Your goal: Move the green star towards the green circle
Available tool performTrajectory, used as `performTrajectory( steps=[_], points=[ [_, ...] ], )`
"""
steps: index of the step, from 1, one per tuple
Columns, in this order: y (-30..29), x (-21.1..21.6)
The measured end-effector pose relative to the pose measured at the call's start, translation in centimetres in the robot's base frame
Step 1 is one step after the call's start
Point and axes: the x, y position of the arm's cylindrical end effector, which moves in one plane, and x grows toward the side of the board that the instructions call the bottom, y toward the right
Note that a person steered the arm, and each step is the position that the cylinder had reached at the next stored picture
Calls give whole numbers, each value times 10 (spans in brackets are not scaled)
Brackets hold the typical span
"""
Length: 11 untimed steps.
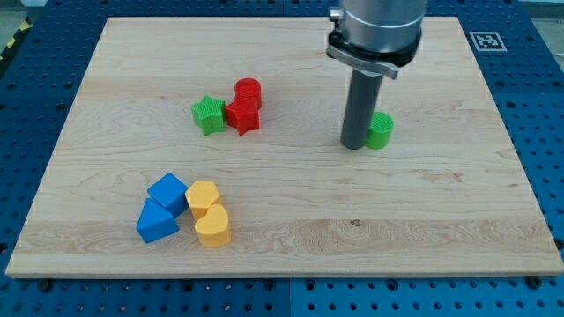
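No pincer is fitted, so nothing is grasped: my tip (353, 146) (the dark rod's lower end) is set on the wooden table (441, 220), just left of the green circle block (381, 130), seemingly touching it. The green star block (208, 114) lies well apart toward the view's left, beside a red star block (242, 115).

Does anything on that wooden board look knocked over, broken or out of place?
Nothing stands out. The green star sits against the red star and red cylinder; two blue blocks and two yellow blocks cluster at the view's lower left. My tip rests just left of the green circle.
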Motion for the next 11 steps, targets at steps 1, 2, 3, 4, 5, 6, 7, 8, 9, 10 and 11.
performTrajectory(
  steps=[1,2,3,4,5,6,7,8,9,10,11],
  points=[
    [12,2],
    [-8,15],
    [-74,24],
    [-150,24],
    [-231,24],
    [-282,-5],
    [-275,-63],
    [-238,-76],
    [-218,-61],
    [-215,-37],
    [-198,-26]
  ],
)
